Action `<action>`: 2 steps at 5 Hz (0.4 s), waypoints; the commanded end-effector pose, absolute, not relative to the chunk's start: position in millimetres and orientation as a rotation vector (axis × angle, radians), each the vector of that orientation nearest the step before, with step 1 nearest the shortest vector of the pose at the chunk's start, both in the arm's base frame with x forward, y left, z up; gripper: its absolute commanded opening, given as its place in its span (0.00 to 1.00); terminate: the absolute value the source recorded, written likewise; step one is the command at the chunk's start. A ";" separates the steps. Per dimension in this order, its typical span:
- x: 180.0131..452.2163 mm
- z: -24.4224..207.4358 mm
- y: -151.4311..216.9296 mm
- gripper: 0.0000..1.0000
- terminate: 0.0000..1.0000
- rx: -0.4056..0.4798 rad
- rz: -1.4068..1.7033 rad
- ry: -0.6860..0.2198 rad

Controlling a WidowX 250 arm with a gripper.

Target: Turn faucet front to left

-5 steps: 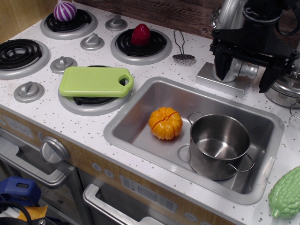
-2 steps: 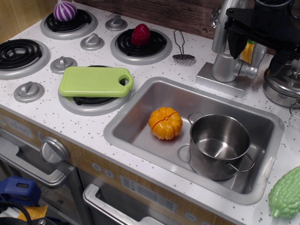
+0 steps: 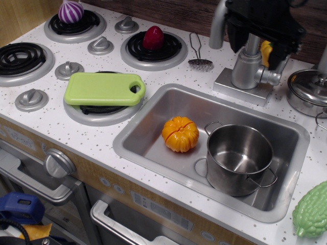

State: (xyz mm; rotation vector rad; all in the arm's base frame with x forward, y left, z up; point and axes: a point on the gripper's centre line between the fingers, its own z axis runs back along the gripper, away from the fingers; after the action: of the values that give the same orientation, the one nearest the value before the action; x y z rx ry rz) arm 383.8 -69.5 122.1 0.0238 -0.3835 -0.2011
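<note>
The faucet [image 3: 246, 69] is a shiny silver tap on a square base [image 3: 236, 88] behind the sink. Its curved spout [image 3: 216, 24] points toward the left, over the counter by the burners. Its small side lever [image 3: 269, 76] sticks out to the right. My black gripper [image 3: 255, 48] hangs from the top edge, high on the faucet. Its two fingers [image 3: 234, 37] straddle the upper post with gaps on both sides, so it is open and holds nothing. The gripper body hides the top of the upper post.
The steel sink [image 3: 153, 109] holds an orange pumpkin [image 3: 180, 134] and a two-handled pot [image 3: 239, 158]. A green cutting board [image 3: 104, 88] lies on a burner. A masher [image 3: 198, 51] lies left of the faucet. A steel lidded pot [image 3: 309, 92] stands right. A green gourd [image 3: 311, 210] is front right.
The gripper has risen from around the faucet's base and moved left. The spout has swung to the left and now shows clear of the gripper.
</note>
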 end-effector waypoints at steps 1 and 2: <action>395.5 144.2 -46.5 1.00 0.00 0.043 -0.224 -0.461; 400.2 141.2 -32.6 1.00 0.00 0.053 -0.242 -0.473</action>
State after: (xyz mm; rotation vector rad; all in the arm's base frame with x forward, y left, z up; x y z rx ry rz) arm 399.1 -25.4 120.3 0.0439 -0.4290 -0.2560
